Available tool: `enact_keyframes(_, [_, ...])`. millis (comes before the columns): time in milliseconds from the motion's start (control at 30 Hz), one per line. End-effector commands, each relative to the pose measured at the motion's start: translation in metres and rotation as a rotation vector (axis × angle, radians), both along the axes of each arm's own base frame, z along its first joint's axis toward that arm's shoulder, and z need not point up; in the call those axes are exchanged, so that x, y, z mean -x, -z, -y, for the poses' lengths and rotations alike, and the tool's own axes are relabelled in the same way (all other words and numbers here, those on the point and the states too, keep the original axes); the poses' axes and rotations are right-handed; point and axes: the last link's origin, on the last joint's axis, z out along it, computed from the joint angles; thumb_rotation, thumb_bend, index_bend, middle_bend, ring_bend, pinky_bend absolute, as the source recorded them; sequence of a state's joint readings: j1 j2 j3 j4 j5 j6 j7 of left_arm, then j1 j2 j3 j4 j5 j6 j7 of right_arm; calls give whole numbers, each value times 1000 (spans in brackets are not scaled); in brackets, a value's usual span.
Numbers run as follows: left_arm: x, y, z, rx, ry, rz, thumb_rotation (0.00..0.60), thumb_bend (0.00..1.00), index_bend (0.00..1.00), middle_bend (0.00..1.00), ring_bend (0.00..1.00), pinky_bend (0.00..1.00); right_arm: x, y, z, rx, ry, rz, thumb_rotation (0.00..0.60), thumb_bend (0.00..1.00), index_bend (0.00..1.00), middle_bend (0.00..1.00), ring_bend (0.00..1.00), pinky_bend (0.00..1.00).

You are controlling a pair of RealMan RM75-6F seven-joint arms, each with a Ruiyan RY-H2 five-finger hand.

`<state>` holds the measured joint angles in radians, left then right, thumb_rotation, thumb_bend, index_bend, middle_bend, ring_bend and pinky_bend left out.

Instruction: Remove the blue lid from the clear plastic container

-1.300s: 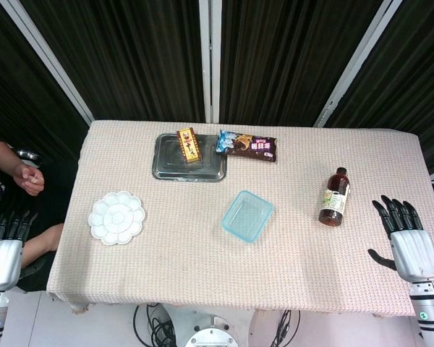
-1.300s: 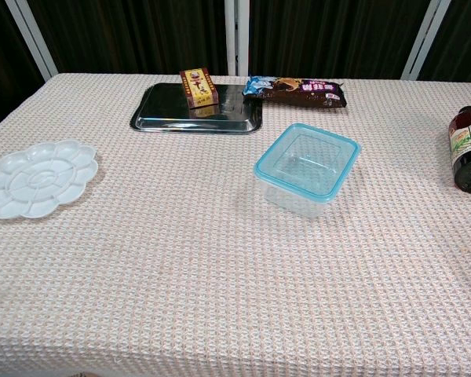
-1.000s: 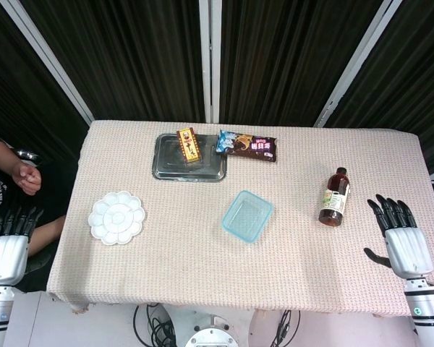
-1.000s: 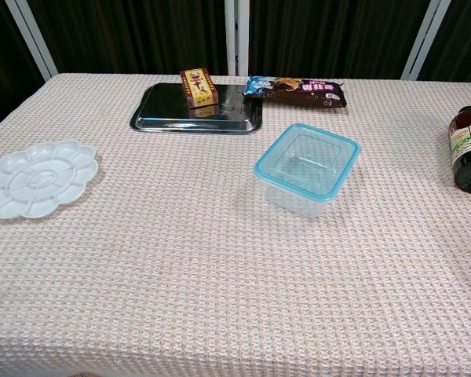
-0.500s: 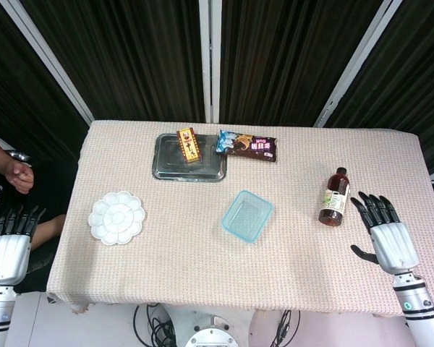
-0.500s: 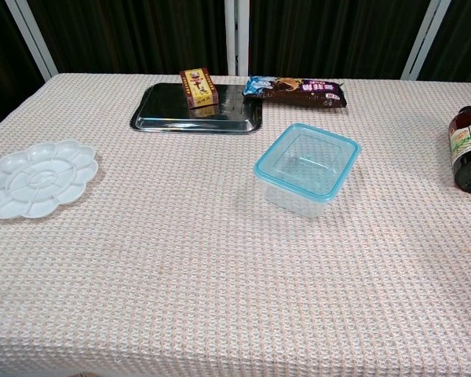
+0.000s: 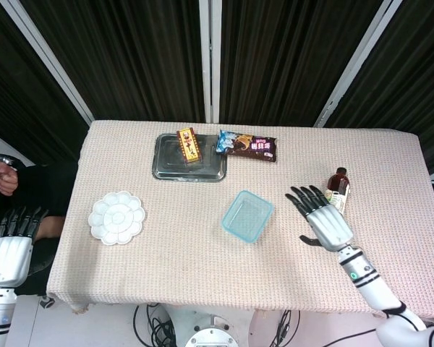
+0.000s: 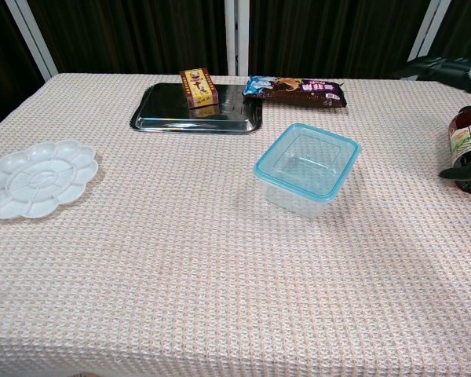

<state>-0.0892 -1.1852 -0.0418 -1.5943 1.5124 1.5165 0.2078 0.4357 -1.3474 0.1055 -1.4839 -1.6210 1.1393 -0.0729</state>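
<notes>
The clear plastic container (image 7: 247,217) (image 8: 306,174) stands near the middle of the table, its blue lid (image 7: 247,215) (image 8: 307,164) seated on top. My right hand (image 7: 321,216) hovers over the table to the container's right, fingers spread and nothing in it, apart from the container. In the chest view only its dark fingers (image 8: 439,68) and thumb tip show at the right edge. My left hand (image 7: 9,249) hangs off the table's left side, fingers extended and empty.
A brown bottle (image 7: 337,186) (image 8: 467,149) lies just behind my right hand. A metal tray (image 7: 189,165) with a small box (image 7: 189,145) and a snack packet (image 7: 247,145) are at the back. A white palette (image 7: 116,217) lies on the left. A person's hand (image 7: 0,176) shows at far left.
My right hand has swept in from the table's right edge toward the container, passing in front of the bottle. The left hand has barely moved. The container stays put.
</notes>
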Motion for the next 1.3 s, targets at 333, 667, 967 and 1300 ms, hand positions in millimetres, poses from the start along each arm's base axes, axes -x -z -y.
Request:
enact_keyframes(333, [3,1,-1,10,0,13,600,0,121,99,0,46,-73,87,42,-129,-165,-9,600,26,0,0,0,0])
enact_keyframes(667, [3,0,3,15,1,8,600,0,122,99,0,46,-167,144,73,-176,-265,13,600,24,0,0,0,0])
enact_keyframes(967, [-1,-1,-3,22,20,20,600,0,139,99,0,46,-156,108,55,-325,-194,126,600,43,0,21,0,0])
enact_keyframes(1300, [-82,23,-78,260,295,49,600,0,137,99,0,49,-57,-17,27,-47,-67,175,600,74,0,73,0,0])
